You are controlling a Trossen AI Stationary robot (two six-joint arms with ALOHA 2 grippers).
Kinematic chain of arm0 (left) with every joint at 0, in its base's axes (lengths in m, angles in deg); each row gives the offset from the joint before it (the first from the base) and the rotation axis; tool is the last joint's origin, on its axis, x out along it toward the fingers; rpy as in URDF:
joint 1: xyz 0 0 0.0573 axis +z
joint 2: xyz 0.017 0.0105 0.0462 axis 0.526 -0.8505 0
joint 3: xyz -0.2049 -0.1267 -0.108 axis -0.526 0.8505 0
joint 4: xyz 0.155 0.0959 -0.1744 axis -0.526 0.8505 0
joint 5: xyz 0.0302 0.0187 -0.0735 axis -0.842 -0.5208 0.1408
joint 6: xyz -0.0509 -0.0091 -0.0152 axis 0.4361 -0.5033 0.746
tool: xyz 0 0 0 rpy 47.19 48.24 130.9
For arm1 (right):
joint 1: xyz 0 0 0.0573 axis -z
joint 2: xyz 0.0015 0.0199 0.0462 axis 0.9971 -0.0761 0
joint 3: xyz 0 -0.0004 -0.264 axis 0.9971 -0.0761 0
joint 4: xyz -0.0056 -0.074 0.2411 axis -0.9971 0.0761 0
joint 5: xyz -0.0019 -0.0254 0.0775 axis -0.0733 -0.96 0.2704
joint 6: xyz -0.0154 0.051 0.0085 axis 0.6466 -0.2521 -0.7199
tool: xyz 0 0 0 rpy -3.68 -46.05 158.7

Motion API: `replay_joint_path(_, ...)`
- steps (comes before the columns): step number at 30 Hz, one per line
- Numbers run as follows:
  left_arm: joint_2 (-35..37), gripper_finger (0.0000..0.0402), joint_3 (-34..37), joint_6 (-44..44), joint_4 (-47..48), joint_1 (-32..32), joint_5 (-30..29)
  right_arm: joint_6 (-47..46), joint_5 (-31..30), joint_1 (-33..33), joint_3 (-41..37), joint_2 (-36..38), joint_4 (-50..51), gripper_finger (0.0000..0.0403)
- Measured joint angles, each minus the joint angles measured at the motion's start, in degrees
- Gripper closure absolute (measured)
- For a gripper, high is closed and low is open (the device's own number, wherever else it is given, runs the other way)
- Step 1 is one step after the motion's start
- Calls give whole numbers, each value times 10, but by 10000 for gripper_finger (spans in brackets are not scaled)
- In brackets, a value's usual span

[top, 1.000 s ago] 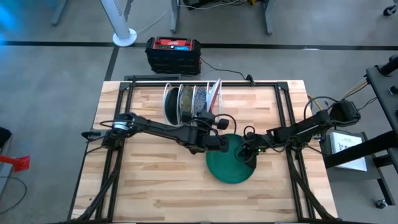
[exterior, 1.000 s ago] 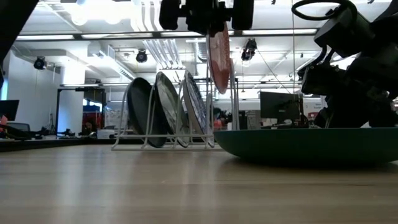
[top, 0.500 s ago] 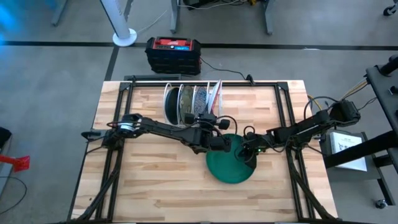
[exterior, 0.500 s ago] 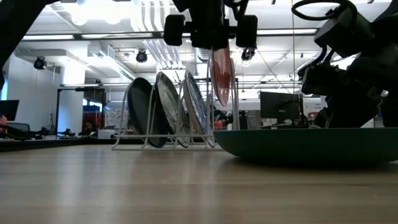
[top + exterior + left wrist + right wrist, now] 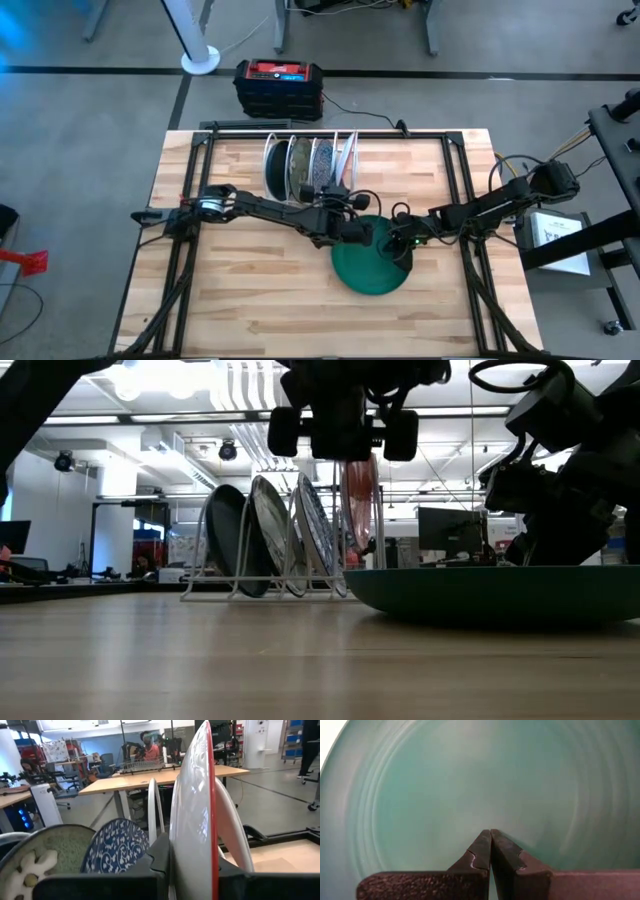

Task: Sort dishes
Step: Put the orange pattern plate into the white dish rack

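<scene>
The left end effector (image 5: 338, 188) hangs over the white wire rack (image 5: 310, 165) near the far edge of the bench (image 5: 230, 290), its fingers pinching the rim of the red-and-white plate (image 5: 196, 815). That plate stands upright on edge at the rack's right end, its lower edge down among the rack's wires in the low view; whether it rests on the rack cannot be told. Three more plates stand upright in the rack's slots: a dark teal plate (image 5: 226, 538) at the left end, then an olive mottled plate (image 5: 268, 532), then a blue-and-white patterned plate (image 5: 312, 530) just beside the held one.

The plain green plate (image 5: 370, 270) lies flat on the bench, nearer the middle and toward the right side. The right end effector (image 5: 397, 245) sits low over that plate's inside, its fingers (image 5: 496, 850) pressed together and holding nothing.
</scene>
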Motion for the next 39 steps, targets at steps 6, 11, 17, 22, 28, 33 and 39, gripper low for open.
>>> replay_joint_path(6, 0, 380, 13, 31, 0, 1, 9, 0, 0, 0, 0, 0, 0, 403)
replay_joint_path(11, 0, 380, 22, 54, 1, 2, 17, 0, 0, 0, 0, 0, 0, 403)
replay_joint_path(17, 0, 380, 41, 82, 1, 5, 54, 1, 0, 0, 0, 0, 0, 403)
replay_joint_path(22, 0, 380, 58, 112, 6, 5, 61, 1, 0, 0, 0, 0, 0, 403)
replay_joint_path(28, 0, 380, 61, 114, 6, 8, 72, 3, 0, 0, 0, 0, 0, 403)
replay_joint_path(33, 0, 379, 61, 114, 7, 19, 101, 3, 0, 0, 0, 0, 0, 403)
replay_joint_path(39, 0, 379, 73, 127, 9, 26, 117, 4, 0, 0, 0, 0, 0, 403)
